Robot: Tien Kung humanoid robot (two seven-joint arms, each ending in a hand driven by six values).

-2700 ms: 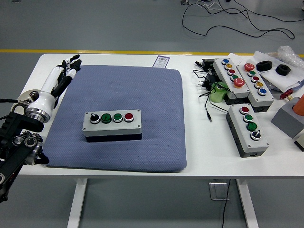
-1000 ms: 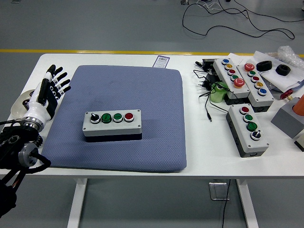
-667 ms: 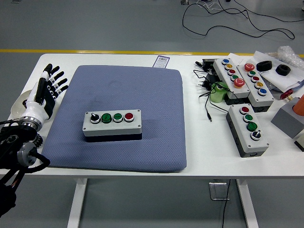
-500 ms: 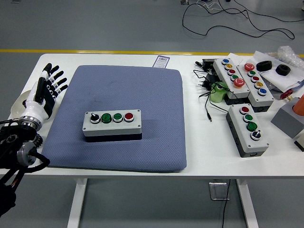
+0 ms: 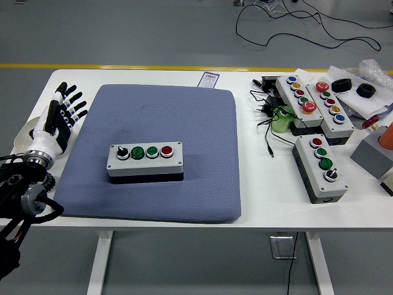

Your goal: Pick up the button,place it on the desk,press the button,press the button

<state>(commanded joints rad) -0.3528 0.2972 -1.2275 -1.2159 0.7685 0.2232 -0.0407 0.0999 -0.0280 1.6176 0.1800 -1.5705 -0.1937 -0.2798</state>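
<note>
Left hand (image 5: 60, 112) empty, fingers spread — beside the blue mat (image 5: 156, 153), button box (image 5: 145, 159) untouched.

White table (image 5: 258, 203) with a blue-grey mat (image 5: 156, 184) over its left and middle. A grey button box (image 5: 145, 160) lies on the mat toward the near side, its top showing a black knob, two green buttons and a red one in a row from left to right. Left hand (image 5: 58, 120) at the table's left edge, just beside the mat, fingers spread and empty, over a pale round object too hidden to identify. Right side: a smaller box (image 5: 321, 167) with red, green and black controls, two longer boxes (image 5: 313, 104) farther back, black cables (image 5: 267, 126), a green object (image 5: 282, 118), grey block (image 5: 371, 153) at far right
</note>
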